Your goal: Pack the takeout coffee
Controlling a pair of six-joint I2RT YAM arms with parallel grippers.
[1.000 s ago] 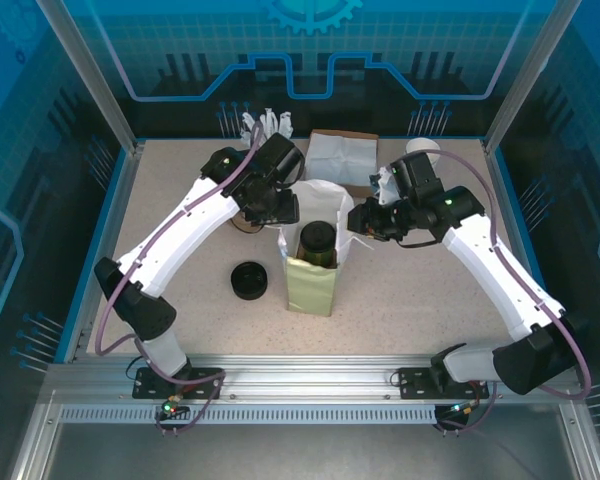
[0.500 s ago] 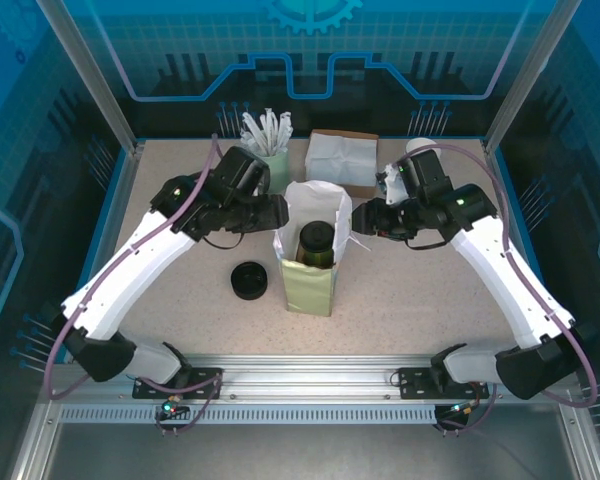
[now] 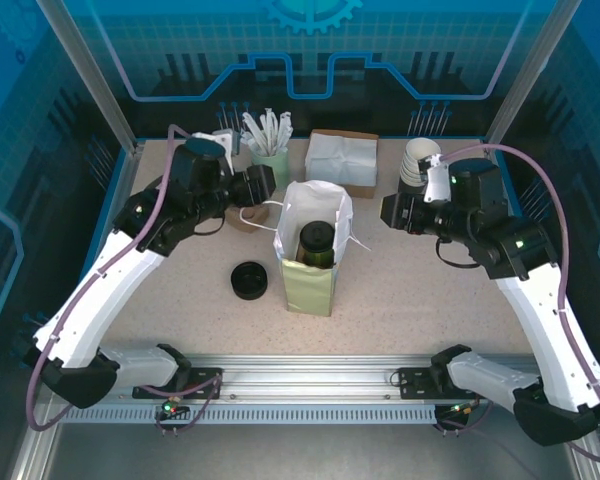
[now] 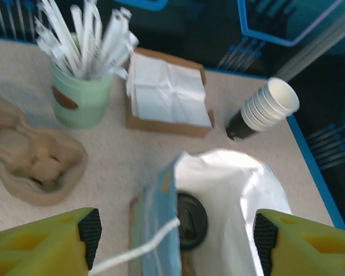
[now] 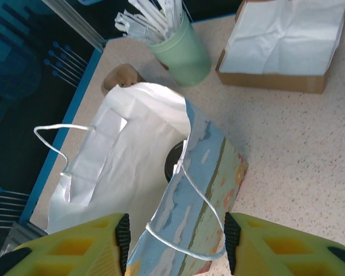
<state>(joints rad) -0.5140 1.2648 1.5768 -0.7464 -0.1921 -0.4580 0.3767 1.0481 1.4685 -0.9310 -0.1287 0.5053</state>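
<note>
A tall paper bag (image 3: 310, 285) stands open in the middle of the table. The takeout coffee (image 3: 317, 240), an olive-sided cup with a black lid, sits upright inside it. Looking down, the left wrist view shows the lid (image 4: 191, 221) past the bag's white inner wall (image 4: 230, 190). My left gripper (image 3: 269, 187) hovers left of the bag's mouth, open and holding nothing. My right gripper (image 3: 389, 212) hangs to the bag's right, open and apart from it. The right wrist view has the bag (image 5: 132, 155), its string handle and the lid (image 5: 173, 164) beyond my open fingers (image 5: 122, 241).
A squat stack of black lids (image 3: 249, 280) lies left of the bag. At the back stand a green cup of wrapped straws (image 3: 270, 160), a napkin box (image 3: 342, 160) and stacked white-rimmed cups (image 3: 418, 162). A cardboard cup carrier (image 4: 34, 155) lies under my left arm.
Both grippers have drawn back from the bag's rim, the left to the left and the right to the right. The left jaws have spread wider. The bag and cup stay put.
</note>
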